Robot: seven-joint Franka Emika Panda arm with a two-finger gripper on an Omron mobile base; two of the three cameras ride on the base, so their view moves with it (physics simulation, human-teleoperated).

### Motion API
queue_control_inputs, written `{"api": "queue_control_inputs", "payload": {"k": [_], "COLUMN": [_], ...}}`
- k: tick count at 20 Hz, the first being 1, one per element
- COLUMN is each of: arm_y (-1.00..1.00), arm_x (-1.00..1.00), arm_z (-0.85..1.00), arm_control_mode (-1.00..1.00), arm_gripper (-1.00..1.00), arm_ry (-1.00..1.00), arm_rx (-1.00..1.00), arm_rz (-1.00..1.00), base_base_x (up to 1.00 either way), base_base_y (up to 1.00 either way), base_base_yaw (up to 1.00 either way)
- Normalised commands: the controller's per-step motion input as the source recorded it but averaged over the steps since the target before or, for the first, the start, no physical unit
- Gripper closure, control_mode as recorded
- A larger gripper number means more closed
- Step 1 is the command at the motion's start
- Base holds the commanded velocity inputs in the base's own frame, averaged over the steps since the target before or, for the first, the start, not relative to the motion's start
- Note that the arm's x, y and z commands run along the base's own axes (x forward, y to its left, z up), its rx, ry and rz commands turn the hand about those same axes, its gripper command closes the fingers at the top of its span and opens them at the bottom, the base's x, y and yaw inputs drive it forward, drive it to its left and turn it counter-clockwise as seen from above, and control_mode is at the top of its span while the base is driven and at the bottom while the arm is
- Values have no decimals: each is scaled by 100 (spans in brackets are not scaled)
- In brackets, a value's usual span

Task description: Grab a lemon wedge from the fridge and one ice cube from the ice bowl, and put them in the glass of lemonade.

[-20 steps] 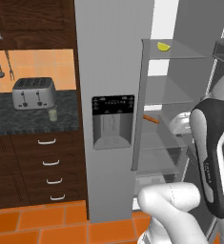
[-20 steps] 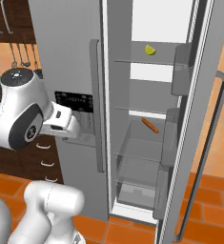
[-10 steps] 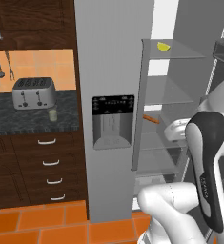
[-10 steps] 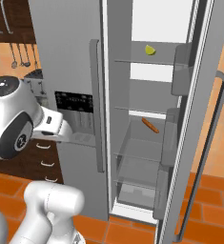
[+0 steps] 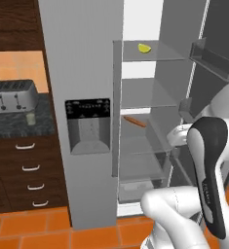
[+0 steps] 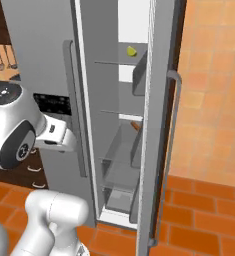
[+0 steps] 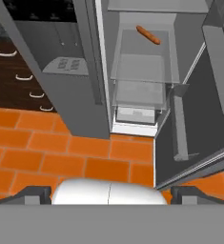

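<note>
1. On the top glass shelf inside the tall grey double-door fridge (image 5: 82,58), whose right door stands open, lies the small bright yellow lemon wedge (image 5: 144,47), near the shelf's middle.
2. Two shelves lower rests a thin orange carrot-like stick (image 5: 135,121), lying aslant and well apart from the wedge.
3. The black dispenser panel (image 5: 88,125) sits in the closed left door.
4. To the fridge's left, a speckled dark stone counter (image 5: 9,127) carries a silver four-slot toaster (image 5: 13,95); just beside it stands the small clear glass of lemonade (image 5: 30,118).
5. The robot's two-finger hand (image 7: 110,192) is released, its tips spread wide and grasping nothing, looking down at the orange tiled floor (image 7: 46,157) before the fridge.
</note>
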Motion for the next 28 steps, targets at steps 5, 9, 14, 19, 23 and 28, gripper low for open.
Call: {"api": "queue_control_inputs", "payload": {"k": [5, 9, 14, 19, 23, 28], "arm_y": [0, 0, 0, 0, 0, 0], "arm_x": [0, 0, 0, 0, 0, 0], "arm_z": [0, 0, 0, 0, 0, 0], "arm_control_mode": [100, 100, 100, 100, 100, 100], "arm_gripper": [-100, -100, -100, -100, -100, -100], "arm_ry": [0, 0, 0, 0, 0, 0], "arm_rx": [0, 0, 0, 0, 0, 0], "arm_rz": [0, 0, 0, 0, 0, 0], "base_base_x": [57, 53, 71, 71, 28, 36], "base_base_y": [-7, -10, -20, -19, -37, -19], "base_base_yaw": [-19, -22, -3, 0, 0, 0]}}
